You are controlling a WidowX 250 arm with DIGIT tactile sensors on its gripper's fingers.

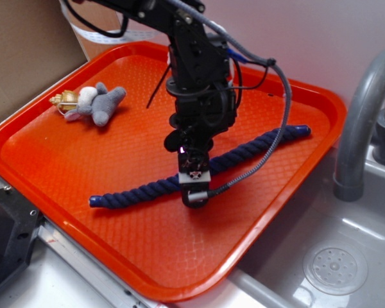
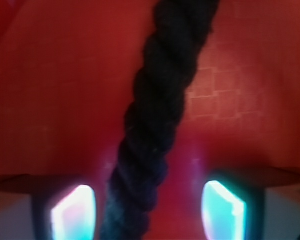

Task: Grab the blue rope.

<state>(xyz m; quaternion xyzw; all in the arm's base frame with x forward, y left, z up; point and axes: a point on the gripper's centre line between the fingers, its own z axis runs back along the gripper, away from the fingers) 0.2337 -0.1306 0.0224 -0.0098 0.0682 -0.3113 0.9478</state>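
Wrist view shows the blue rope (image 2: 155, 115) running between the spread fingers (image 2: 75, 212) of the pincer (image 2: 150, 212), not yet pinched. It lies across the orange tray (image 1: 64, 160), its long axis diagonal from near-left to far-right. Soft, limp and light, it should sag when lifted; mid-length is the sensible hold.

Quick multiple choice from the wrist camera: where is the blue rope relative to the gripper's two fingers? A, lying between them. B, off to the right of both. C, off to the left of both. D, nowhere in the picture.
A: the blue rope runs down between the fingers of the open gripper, one finger on each side.
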